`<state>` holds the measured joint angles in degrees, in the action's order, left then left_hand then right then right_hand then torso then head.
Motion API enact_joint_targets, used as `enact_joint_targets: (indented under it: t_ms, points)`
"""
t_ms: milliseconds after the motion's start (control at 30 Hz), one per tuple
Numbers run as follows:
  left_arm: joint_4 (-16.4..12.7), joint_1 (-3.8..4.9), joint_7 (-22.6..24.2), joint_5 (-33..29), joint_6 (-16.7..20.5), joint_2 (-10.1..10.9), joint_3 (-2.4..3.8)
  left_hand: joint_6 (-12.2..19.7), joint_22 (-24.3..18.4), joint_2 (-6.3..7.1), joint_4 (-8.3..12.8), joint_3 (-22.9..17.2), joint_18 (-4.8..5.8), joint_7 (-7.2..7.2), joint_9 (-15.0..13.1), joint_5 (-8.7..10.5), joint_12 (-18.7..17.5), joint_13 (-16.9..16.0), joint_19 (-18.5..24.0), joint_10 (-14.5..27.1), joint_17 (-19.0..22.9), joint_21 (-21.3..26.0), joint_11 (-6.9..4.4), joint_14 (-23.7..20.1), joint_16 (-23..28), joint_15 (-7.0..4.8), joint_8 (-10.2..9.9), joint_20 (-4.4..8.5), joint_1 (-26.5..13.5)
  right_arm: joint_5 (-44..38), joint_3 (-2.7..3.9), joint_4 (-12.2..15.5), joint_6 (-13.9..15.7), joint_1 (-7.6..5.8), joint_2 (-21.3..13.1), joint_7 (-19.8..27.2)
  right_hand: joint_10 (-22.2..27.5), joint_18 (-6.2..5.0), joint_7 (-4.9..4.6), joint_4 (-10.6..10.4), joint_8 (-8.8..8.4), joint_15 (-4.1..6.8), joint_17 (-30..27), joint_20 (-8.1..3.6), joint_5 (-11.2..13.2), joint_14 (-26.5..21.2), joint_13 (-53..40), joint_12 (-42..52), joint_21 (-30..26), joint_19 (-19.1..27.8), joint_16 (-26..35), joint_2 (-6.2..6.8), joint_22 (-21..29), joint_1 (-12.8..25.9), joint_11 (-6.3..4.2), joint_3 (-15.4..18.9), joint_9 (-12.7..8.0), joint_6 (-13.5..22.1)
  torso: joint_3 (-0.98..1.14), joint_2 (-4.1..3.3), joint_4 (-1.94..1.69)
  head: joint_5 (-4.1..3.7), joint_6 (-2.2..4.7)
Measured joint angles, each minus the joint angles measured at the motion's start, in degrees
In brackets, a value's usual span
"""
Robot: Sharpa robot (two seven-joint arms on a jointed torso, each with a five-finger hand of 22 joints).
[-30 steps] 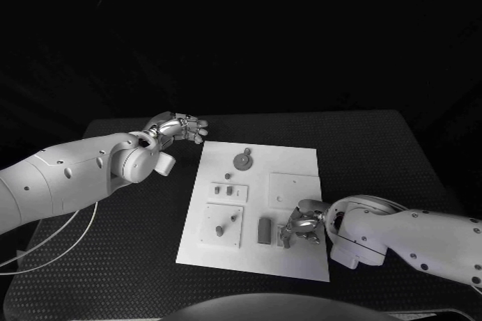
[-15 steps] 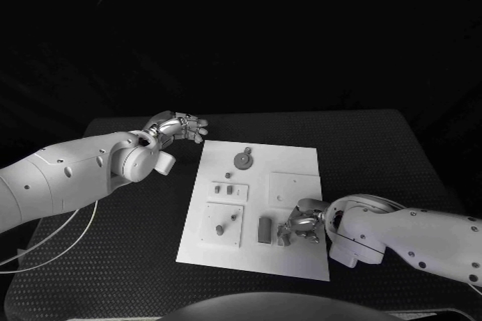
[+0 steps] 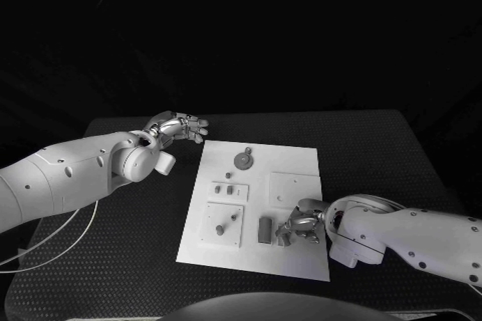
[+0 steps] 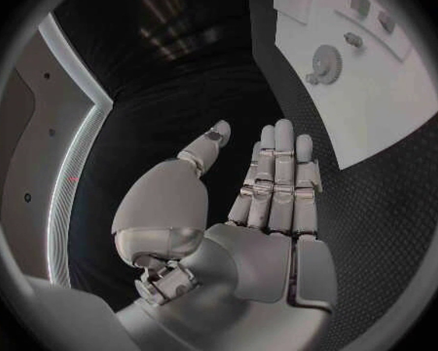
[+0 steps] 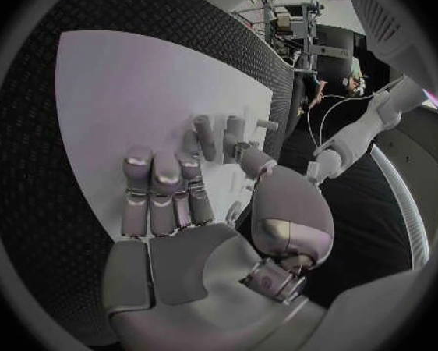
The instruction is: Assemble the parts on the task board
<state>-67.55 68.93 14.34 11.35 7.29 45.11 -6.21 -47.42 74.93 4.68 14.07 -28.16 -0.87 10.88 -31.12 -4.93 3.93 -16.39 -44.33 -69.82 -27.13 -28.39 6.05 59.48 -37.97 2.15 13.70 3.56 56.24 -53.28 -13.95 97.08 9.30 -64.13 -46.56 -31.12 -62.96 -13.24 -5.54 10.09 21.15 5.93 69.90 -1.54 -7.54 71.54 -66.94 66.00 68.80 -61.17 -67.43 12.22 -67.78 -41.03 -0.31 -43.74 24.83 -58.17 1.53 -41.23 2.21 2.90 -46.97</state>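
While the left hand [image 3: 179,128] idles flat and empty off the task board [image 3: 301,161], the right hand [image 3: 301,225] (nearer, holding nothing I can see) hovers just beside the upright-lying part [image 3: 265,230]

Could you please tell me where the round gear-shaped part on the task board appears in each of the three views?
Head view: gear-shaped part at the far end of the task board, beside the left hand.
Left wrist view: gear beyond the fingertips.
Right wrist view: I cannot make it out.
Shared landmark: the white task board.
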Motion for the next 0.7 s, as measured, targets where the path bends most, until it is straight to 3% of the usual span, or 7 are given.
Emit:
enact_joint_targets:
  t_ms: [300,367,433,600,700]
  points:
    - [0.0,0.00,-0.1,0.0,0.0,0.0,0.00,0.1,0.0,0.00,0.0,0.0,0.00,-0.09,0.0,0.00,0.0,0.0,0.0,0.0,0.0,0.0,0.00,0.0,0.0,0.00,0.0,0.00,0.0,0.0,0.01,0.1,-0.2,0.01,-0.2,0.2,0.0,0.00,-0.11,-0.9,0.05,-0.02,0.0,0.09,0.9,0.0,-0.1,0.0,0.2,0.1,0.0,-0.14,0.1,0.6,0.01,-0.5,-0.4,0.1,-0.01,0.01,0.00,0.03,-0.12]
    - [0.0,0.00,-0.1,0.0,0.0,0.1,0.00,0.1,0.0,0.00,0.0,0.0,0.00,-0.09,0.0,0.00,0.0,0.0,0.0,0.0,0.0,0.0,0.00,0.0,0.0,0.00,0.0,0.00,0.0,0.0,0.02,0.2,-0.5,0.01,-0.3,0.3,0.2,0.00,-0.08,-1.4,0.41,-0.03,0.0,0.00,0.9,0.0,-0.1,0.0,0.2,0.2,0.0,-2.90,0.1,1.3,-0.12,-1.1,-0.6,0.1,0.00,0.01,0.02,0.05,-0.13]
    - [0.0,0.00,-0.1,0.0,0.0,0.1,0.00,0.1,0.0,0.00,0.0,0.0,0.00,-0.09,0.0,0.00,0.0,0.0,0.0,0.0,0.0,0.0,0.00,0.0,0.0,0.00,0.2,0.00,0.0,0.1,0.00,0.2,-0.8,0.07,-0.3,0.4,0.2,0.00,0.16,-0.4,0.59,-0.03,0.1,-0.14,-0.6,0.0,-0.1,0.0,0.6,0.4,0.0,-4.53,0.1,2.8,-0.19,-1.6,-0.6,-0.5,0.00,0.01,0.03,0.06,-0.13]
    - [0.0,0.00,-0.1,0.0,0.0,0.1,0.00,0.1,0.0,0.00,0.0,0.0,0.00,-0.09,0.0,0.00,0.0,0.0,0.0,0.0,0.0,0.0,0.00,0.0,0.0,0.00,0.2,0.00,0.0,0.1,-0.04,0.3,-1.5,0.12,-0.5,0.7,0.0,0.00,0.23,1.4,0.59,-0.03,0.1,-0.20,-3.8,0.0,-0.2,0.0,0.8,0.4,-0.2,-6.72,0.1,5.0,-0.45,-3.1,-0.8,-0.9,0.01,0.01,0.01,0.07,-0.19]
    - [0.0,0.00,-0.1,0.0,0.0,0.1,0.00,0.1,0.0,0.00,0.0,0.0,0.00,-0.09,0.0,0.00,0.0,0.0,0.0,0.0,0.0,0.0,0.00,0.0,0.0,0.00,0.2,0.00,0.0,0.1,-0.04,0.4,-1.8,0.13,-0.6,0.9,-0.1,0.00,0.24,1.9,0.82,-0.03,0.1,-0.19,-4.7,0.0,-0.2,0.0,1.0,0.4,-0.2,-7.19,0.1,5.5,-0.52,-3.6,-0.8,-0.9,0.03,0.01,-0.01,0.10,-0.24]
